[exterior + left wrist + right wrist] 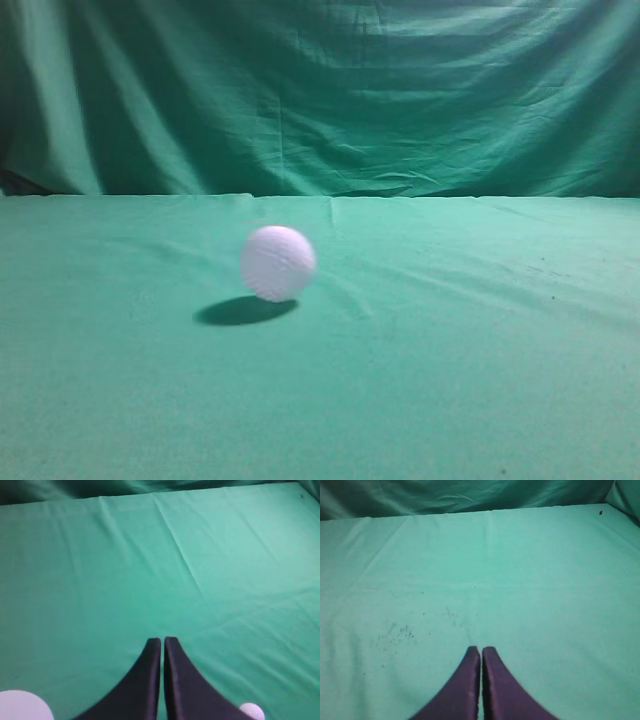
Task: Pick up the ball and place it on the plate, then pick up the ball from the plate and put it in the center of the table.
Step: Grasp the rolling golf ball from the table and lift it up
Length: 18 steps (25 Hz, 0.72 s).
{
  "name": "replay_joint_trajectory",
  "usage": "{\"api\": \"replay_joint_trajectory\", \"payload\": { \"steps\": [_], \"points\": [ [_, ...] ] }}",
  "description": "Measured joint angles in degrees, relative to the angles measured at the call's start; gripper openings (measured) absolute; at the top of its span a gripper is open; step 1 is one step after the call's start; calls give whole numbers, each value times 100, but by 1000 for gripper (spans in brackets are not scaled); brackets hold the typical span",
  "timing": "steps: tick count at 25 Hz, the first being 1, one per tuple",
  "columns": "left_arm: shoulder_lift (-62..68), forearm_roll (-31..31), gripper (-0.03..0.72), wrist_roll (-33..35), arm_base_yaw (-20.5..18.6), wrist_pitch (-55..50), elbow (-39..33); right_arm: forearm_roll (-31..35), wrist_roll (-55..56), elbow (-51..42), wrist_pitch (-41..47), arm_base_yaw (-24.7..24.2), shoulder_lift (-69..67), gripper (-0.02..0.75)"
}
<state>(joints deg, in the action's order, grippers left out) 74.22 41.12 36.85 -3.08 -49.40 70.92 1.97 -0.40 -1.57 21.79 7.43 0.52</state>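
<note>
The white dimpled ball (278,262) is rolling over the green cloth table (450,380), left of middle in the exterior view, with its shadow to its lower left. In the left wrist view the ball (251,711) peeks out at the bottom edge, right of my left gripper (163,640). That gripper is shut and empty above the table (100,580). A flat white rounded shape, apparently the plate (22,706), is cut off at the bottom left corner. My right gripper (481,649) is shut and empty over bare cloth (545,580). Neither gripper shows in the exterior view.
A draped green backdrop curtain (330,90) hangs behind the table's far edge. The cloth has shallow wrinkles and a few dark specks (400,630) in the right wrist view.
</note>
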Motion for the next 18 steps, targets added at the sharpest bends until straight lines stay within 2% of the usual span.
{"api": "replay_joint_trajectory", "payload": {
  "steps": [8, 11, 18],
  "points": [
    [-944, -113, 0, 122, 1398, 678, -721, 0, 0, 0, 0, 0, 0, 0],
    [-1503, -293, 0, 122, 1565, 1039, -1062, 0, 0, 0, -34, 0, 0, 0],
    [-2953, -572, 0, 122, 1584, 1754, -2369, 64, 11, 0, -715, 0, 0, 0]
  ]
}}
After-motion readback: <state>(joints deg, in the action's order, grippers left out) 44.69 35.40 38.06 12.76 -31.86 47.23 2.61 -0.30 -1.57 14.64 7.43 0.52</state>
